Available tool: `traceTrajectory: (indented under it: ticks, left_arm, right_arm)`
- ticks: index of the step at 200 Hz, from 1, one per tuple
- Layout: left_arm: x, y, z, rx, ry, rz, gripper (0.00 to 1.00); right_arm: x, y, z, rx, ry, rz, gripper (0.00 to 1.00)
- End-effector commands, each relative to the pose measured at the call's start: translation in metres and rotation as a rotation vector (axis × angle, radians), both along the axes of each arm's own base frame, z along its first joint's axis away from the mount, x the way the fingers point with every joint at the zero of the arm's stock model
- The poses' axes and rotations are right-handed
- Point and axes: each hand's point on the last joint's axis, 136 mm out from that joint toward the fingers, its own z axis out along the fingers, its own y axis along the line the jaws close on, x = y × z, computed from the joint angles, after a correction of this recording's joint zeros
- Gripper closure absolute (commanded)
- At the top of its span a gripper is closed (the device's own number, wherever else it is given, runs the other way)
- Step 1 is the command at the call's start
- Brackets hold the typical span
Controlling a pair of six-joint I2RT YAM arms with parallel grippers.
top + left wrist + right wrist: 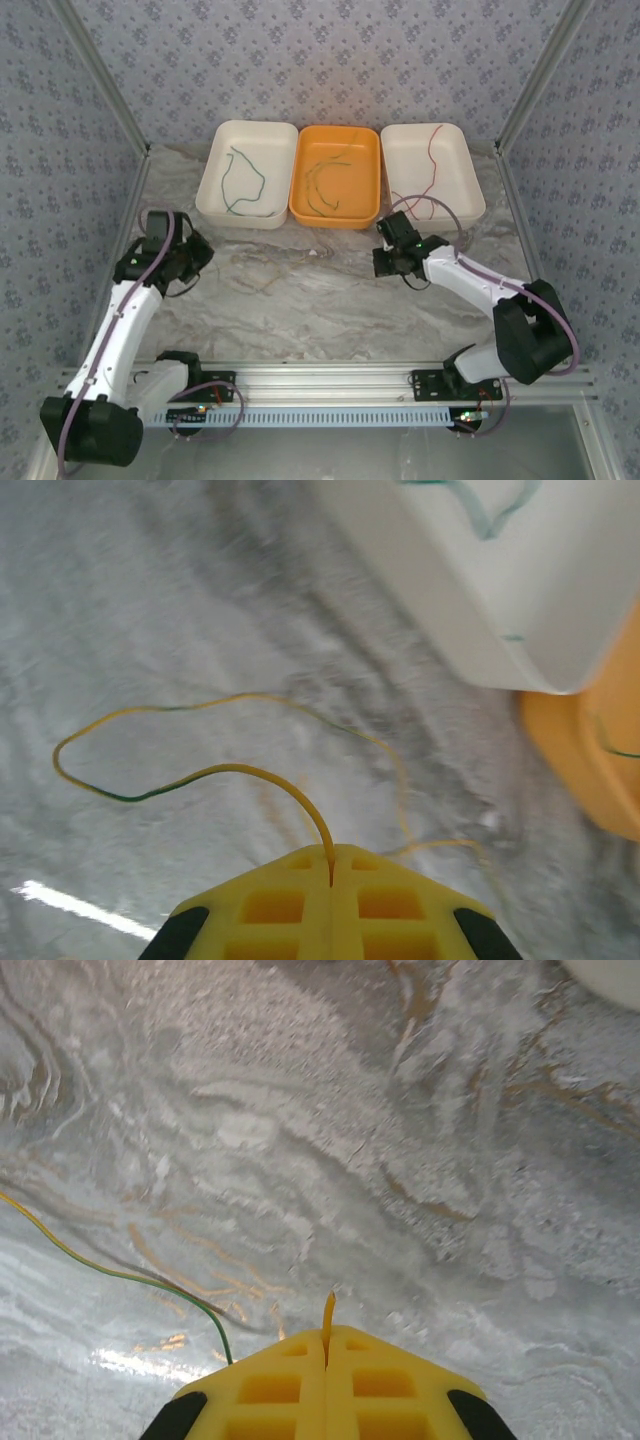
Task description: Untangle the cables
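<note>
The left gripper [330,856] has its jaws closed on a yellow-green cable [240,767] looping over the table [150,600]. The top view adds a dark green cable [260,180], an orange tray [335,220] and a red cable [435,170]. On the right gripper [325,1336], the jaws pinch a yellow cable end [328,1310].

Twin setup here: left arm [118,335] and right arm [462,277] both have white tube links, chunky black joints and a purple-grey cable [168,235] strung alongside. The fingers [272,906] are bright yellow plastic (square pockets moulded in, kinda waffle-ish).
</note>
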Motion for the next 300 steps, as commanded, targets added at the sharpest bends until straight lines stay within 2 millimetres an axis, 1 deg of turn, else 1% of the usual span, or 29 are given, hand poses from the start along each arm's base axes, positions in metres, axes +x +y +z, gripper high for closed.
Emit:
traceTrajectory:
  ticks: [1, 20, 35, 52, 61, 69, 77, 85, 92, 96, 100, 104, 107, 110, 119, 131, 154, 172, 198, 203, 209, 220, 231, 240, 260, 267, 279, 290, 300]
  left_arm:
    - [-0.002, 0.019, -0.029, 0.081, 0.041, 0.084, 1.0]
    - [0.004, 0.024, -0.049, 0.126, 0.066, 0.082, 1.0]
    - [0.01, 0.027, -0.058, 0.166, 0.085, 0.065, 1.0]
    - [0.017, 0.032, -0.06, 0.219, 0.105, 0.054, 1.0]
    - [0.015, 0.039, -0.061, 0.256, 0.132, 0.071, 1.0]
    - [0.011, 0.045, -0.061, 0.284, 0.153, 0.09, 0.96]
    - [0.007, 0.05, -0.062, 0.305, 0.171, 0.111, 0.9]
    - [0.002, 0.053, -0.063, 0.319, 0.185, 0.128, 0.82]
    - [-0.006, 0.057, -0.065, 0.33, 0.208, 0.143, 0.67]
    - [-0.009, 0.059, -0.065, 0.336, 0.213, 0.153, 0.53]
    - [-0.012, 0.061, -0.065, 0.342, 0.217, 0.164, 0.42]
    - [-0.015, 0.063, -0.064, 0.346, 0.218, 0.177, 0.36]
    - [-0.018, 0.064, -0.063, 0.35, 0.22, 0.183, 0.33]
    - [-0.021, 0.066, -0.061, 0.352, 0.218, 0.191, 0.29]
    - [-0.028, 0.07, -0.054, 0.36, 0.205, 0.217, 0.26]
    - [-0.036, 0.073, -0.04, 0.36, 0.164, 0.238, 0.25]
    - [-0.045, 0.073, 0.0, 0.336, 0.052, 0.247, 0.24]
    - [-0.051, 0.075, 0.026, 0.359, 0.022, 0.249, 0.23]
    - [-0.055, 0.076, 0.049, 0.405, -0.001, 0.242, 0.23]
    - [-0.054, 0.073, 0.051, 0.399, -0.007, 0.225, 0.24]
    - [-0.049, 0.064, 0.054, 0.38, -0.03, 0.184, 0.29]
    - [-0.036, 0.04, 0.056, 0.329, -0.062, 0.082, 0.36]
    - [-0.025, 0.012, 0.054, 0.304, -0.063, -0.022, 0.4]
    - [-0.018, -0.01, 0.051, 0.33, -0.043, -0.106, 0.42]
    - [-0.009, -0.057, 0.044, 0.461, -0.001, -0.235, 0.44]
    - [-0.006, -0.072, 0.037, 0.501, 0.017, -0.266, 0.45]
    - [-0.003, -0.09, 0.019, 0.558, 0.07, -0.3, 0.45]
    - [-0.001, -0.097, -0.001, 0.612, 0.141, -0.313, 0.45]
    - [-0.001, -0.094, -0.016, 0.67, 0.199, -0.305, 0.43]
  right_arm:
    - [-0.003, 0.003, 0.001, -0.046, 0.004, 0.008, 1.0]
    - [-0.004, 0.007, 0.001, -0.053, 0.001, 0.016, 1.0]
    - [-0.005, 0.01, 0.0, -0.054, 0.001, 0.02, 1.0]
    - [-0.006, 0.013, 0.001, -0.057, -0.002, 0.024, 1.0]
    - [-0.006, 0.013, 0.0, -0.06, 0.0, 0.026, 1.0]
    - [-0.006, 0.014, 0.001, -0.06, -0.002, 0.026, 1.0]
    - [-0.007, 0.015, 0.0, -0.059, -0.002, 0.028, 1.0]
    - [-0.007, 0.016, 0.001, -0.058, -0.002, 0.029, 1.0]
    - [-0.008, 0.016, 0.0, -0.059, -0.002, 0.032, 1.0]
    - [-0.008, 0.016, 0.0, -0.06, -0.002, 0.031, 1.0]
    - [-0.008, 0.016, 0.0, -0.062, -0.002, 0.033, 1.0]
    - [-0.008, 0.017, 0.001, -0.061, -0.004, 0.034, 1.0]
    - [-0.008, 0.017, 0.0, -0.062, -0.004, 0.035, 1.0]
    - [-0.009, 0.017, 0.0, -0.063, -0.001, 0.035, 1.0]
    - [-0.009, 0.017, 0.0, -0.063, -0.003, 0.038, 1.0]
    - [-0.01, 0.018, 0.0, -0.064, -0.002, 0.04, 1.0]
    - [-0.01, 0.018, 0.0, -0.063, -0.004, 0.04, 1.0]
    - [-0.01, 0.019, 0.0, -0.06, -0.007, 0.037, 1.0]
    - [-0.009, 0.02, 0.001, -0.064, -0.009, 0.039, 1.0]
    - [-0.009, 0.02, 0.001, -0.066, -0.008, 0.037, 1.0]
    - [-0.009, 0.02, 0.001, -0.066, -0.009, 0.037, 1.0]
    - [-0.01, 0.019, 0.0, -0.07, -0.007, 0.037, 1.0]
    - [-0.01, 0.019, 0.0, -0.069, -0.008, 0.036, 1.0]
    - [-0.01, 0.019, 0.0, -0.07, -0.009, 0.035, 1.0]
    - [-0.009, 0.019, 0.001, -0.069, -0.011, 0.034, 1.0]
    - [-0.009, 0.019, 0.0, -0.069, -0.01, 0.033, 1.0]
    - [-0.009, 0.02, 0.001, -0.065, -0.01, 0.032, 1.0]
    - [-0.009, 0.021, 0.002, -0.062, -0.012, 0.034, 1.0]
    - [-0.009, 0.021, 0.002, -0.064, -0.011, 0.035, 1.0]
